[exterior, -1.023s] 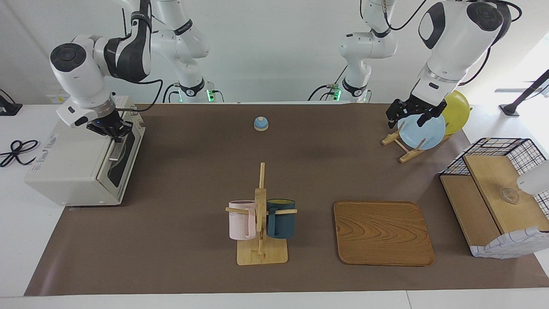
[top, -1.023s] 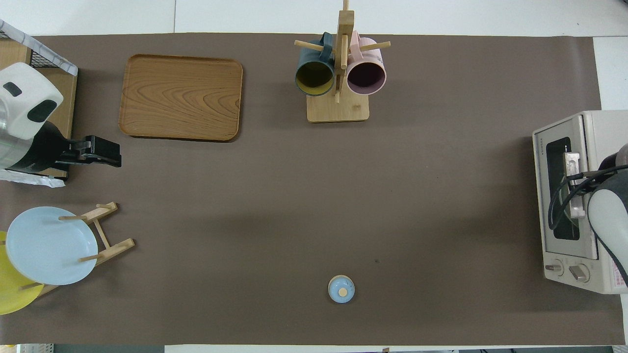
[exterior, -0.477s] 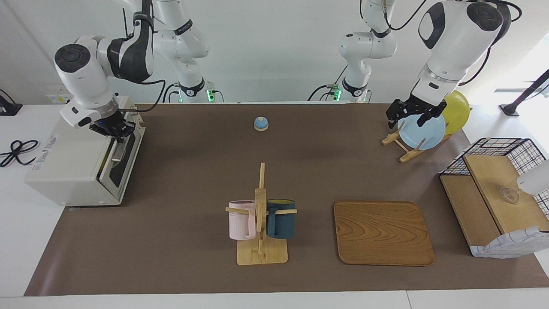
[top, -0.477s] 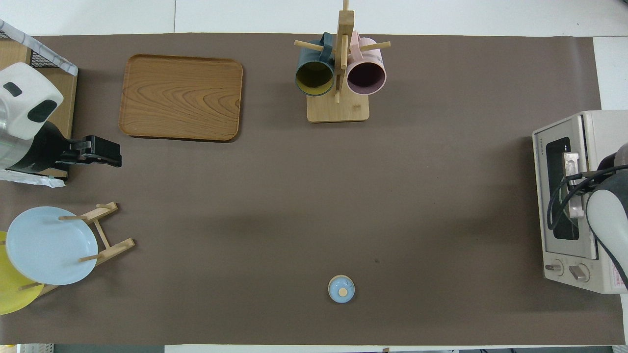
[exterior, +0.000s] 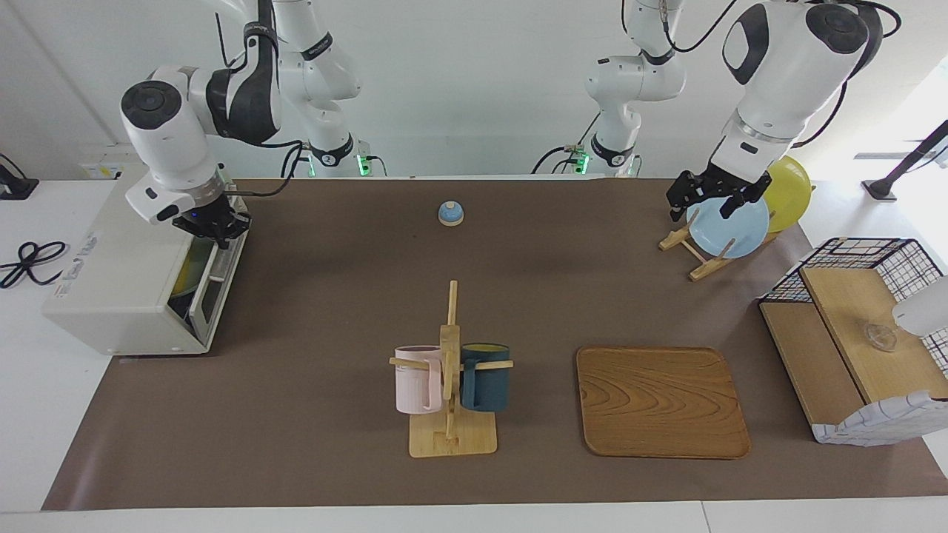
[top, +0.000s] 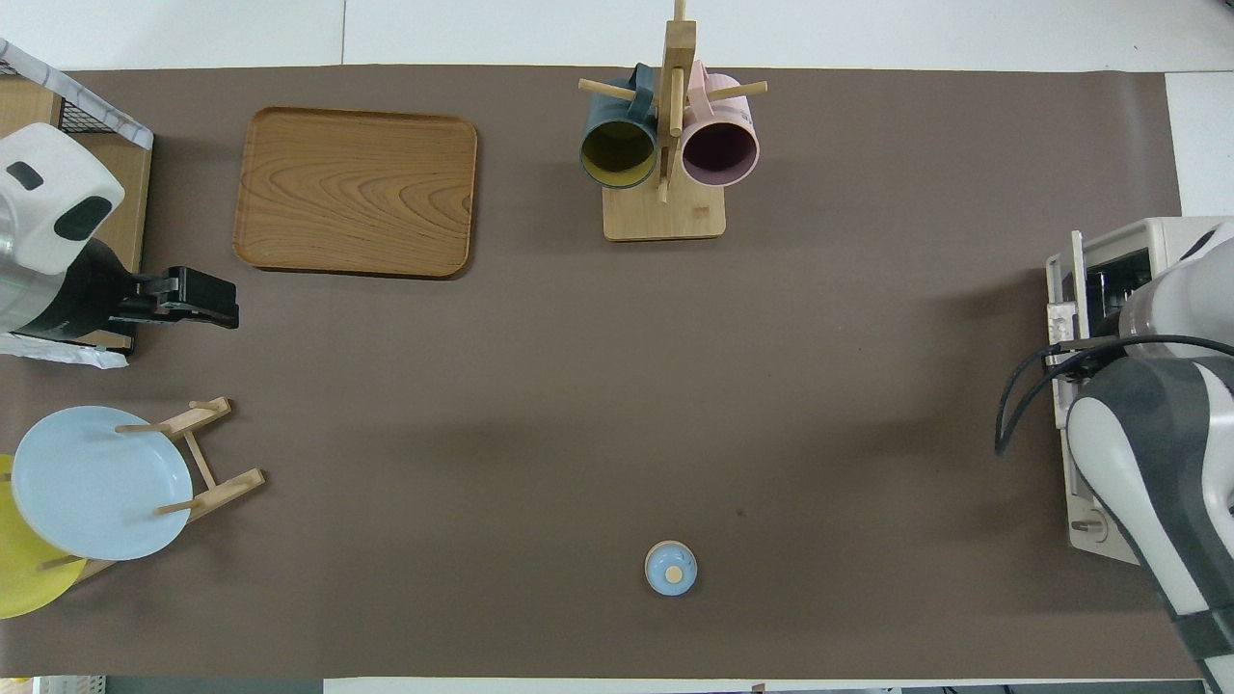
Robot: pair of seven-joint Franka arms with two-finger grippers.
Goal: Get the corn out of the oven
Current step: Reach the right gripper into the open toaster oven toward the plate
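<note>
The off-white oven (exterior: 111, 281) stands at the right arm's end of the table, and its top shows in the overhead view (top: 1157, 236). Its glass door (exterior: 211, 289) leans partly open, hinged at the bottom. My right gripper (exterior: 211, 226) is shut on the door's metal bar handle at the top edge. A strip of yellow (exterior: 184, 272) shows in the gap, and the corn is otherwise hidden inside. My left gripper (exterior: 707, 198) waits open and holds nothing, over the table between the plate rack and the wooden tray.
A small blue bell (exterior: 450, 213) sits near the robots. A mug tree (exterior: 450, 370) with a pink and a dark blue mug and a wooden tray (exterior: 661, 402) lie farther out. A blue plate (exterior: 729, 226), a yellow plate (exterior: 789, 189) and a wire basket (exterior: 859, 259) fill the left arm's end.
My right gripper has drawn the handle away from the oven's body, and the door has swung from shut to partly open. The left arm has not moved.
</note>
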